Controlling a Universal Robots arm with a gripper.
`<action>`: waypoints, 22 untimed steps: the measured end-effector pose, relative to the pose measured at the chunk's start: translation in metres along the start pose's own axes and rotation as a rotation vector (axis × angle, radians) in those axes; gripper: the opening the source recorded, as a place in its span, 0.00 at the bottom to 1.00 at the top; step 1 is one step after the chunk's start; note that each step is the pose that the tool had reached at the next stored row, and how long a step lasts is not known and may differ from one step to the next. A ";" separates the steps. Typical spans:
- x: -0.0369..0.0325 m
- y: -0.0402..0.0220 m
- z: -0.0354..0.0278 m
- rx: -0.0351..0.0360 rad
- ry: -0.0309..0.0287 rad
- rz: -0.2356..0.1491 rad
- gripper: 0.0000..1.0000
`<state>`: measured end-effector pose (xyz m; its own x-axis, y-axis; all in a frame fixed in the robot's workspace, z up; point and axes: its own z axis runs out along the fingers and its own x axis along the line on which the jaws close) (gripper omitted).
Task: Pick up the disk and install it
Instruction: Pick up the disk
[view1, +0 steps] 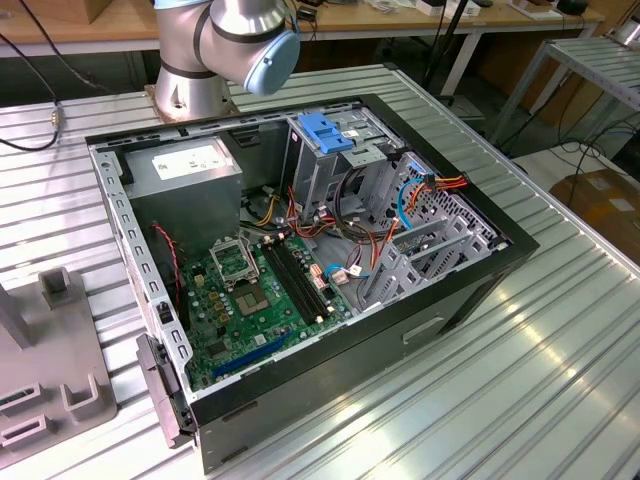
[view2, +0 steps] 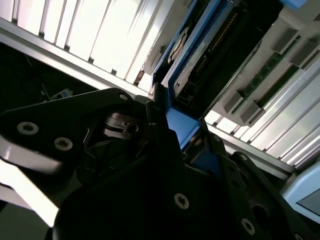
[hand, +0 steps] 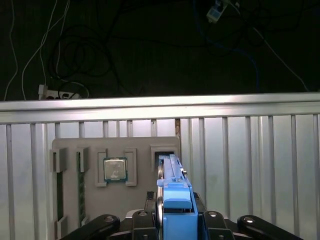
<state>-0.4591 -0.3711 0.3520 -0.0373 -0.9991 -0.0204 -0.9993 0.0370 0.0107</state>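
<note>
In both wrist views the disk (hand: 172, 197) stands on edge between the black fingers (hand: 142, 216) of my gripper (hand: 172, 214). Its blue carrier rail faces the first wrist camera. The second wrist view shows the disk (view2: 197, 55) from the side: blue rail, pale label strip and dark connector edge, with my gripper (view2: 186, 134) shut on its near end. The disk's far end lies over an open slot (hand: 165, 152) in a grey fixture plate (hand: 90, 200); whether it still sits in that slot I cannot tell.
The fixture plate holds a processor chip (hand: 115, 169) and memory sticks (hand: 80, 185) on a ribbed aluminium table (hand: 250, 165). The exterior view shows the open computer case (view1: 300, 260), its drive cage with blue latch (view1: 325, 132), power supply (view1: 185, 175), motherboard (view1: 250, 290) and arm base (view1: 215, 45).
</note>
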 end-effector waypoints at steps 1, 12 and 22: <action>0.0000 0.0000 -0.0010 0.0001 0.0000 0.000 0.37; -0.0002 0.0002 -0.0137 0.0000 0.0001 0.000 0.37; -0.0006 0.0004 -0.0301 0.0001 0.0000 0.000 0.37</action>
<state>-0.4591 -0.3711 0.3820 -0.0373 -0.9991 -0.0203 -0.9993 0.0371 0.0106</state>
